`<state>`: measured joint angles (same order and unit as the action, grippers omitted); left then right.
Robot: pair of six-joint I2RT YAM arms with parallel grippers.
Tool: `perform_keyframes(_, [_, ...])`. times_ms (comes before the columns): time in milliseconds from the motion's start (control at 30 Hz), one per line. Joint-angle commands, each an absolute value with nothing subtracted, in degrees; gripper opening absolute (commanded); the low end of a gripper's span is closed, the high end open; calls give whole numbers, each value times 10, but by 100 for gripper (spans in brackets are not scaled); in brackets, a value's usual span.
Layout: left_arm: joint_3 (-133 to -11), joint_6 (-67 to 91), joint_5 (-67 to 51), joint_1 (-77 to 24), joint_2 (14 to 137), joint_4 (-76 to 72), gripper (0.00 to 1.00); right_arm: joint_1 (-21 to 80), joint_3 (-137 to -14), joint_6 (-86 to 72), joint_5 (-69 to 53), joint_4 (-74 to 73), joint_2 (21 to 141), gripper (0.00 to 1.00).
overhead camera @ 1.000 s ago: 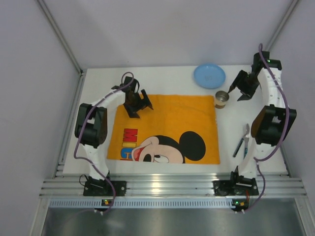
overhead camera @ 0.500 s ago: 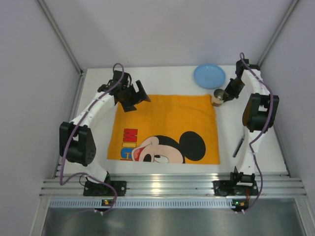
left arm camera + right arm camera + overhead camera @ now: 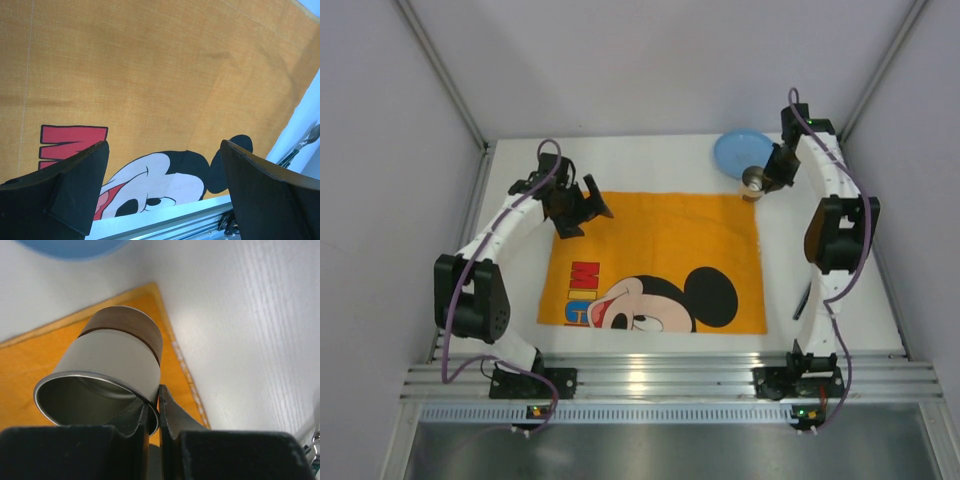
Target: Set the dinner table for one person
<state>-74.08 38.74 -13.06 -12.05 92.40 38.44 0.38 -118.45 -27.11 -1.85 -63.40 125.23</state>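
Note:
On the white dinner table lies an orange cartoon-mouse placemat. My right gripper is shut on the rim of a metal cup, one finger inside and one outside. The right wrist view shows the cup tilted in the gripper, above the placemat's far right corner. A blue plate sits just behind the cup. My left gripper hangs open and empty over the placemat's far left part, its fingertips wide apart around.
A dark-handled piece of cutlery lies right of the placemat, mostly hidden behind the right arm; the left wrist view shows a spoon-like tip there. Enclosure walls stand close on both sides. An aluminium rail runs along the near edge.
My right gripper closed on the cup's rim and carried it a little back and left, toward the plate. The left arm drew slightly left, still open.

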Motion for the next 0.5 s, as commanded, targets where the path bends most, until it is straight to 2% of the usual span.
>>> perform_keyframes(0, [-745,374,-130,-120,914,376,98,55,-1166,-272,-18,-632,1170,0])
perform_keyframes(233, [-758,364,-129,-120,921,382,98,100,-1101,-297,-21,-611,1157,0])
perform_keyframes(467, [-755,353,-136,-105,918,390,98,132,-1088,-299,-11,-602,1209,0])
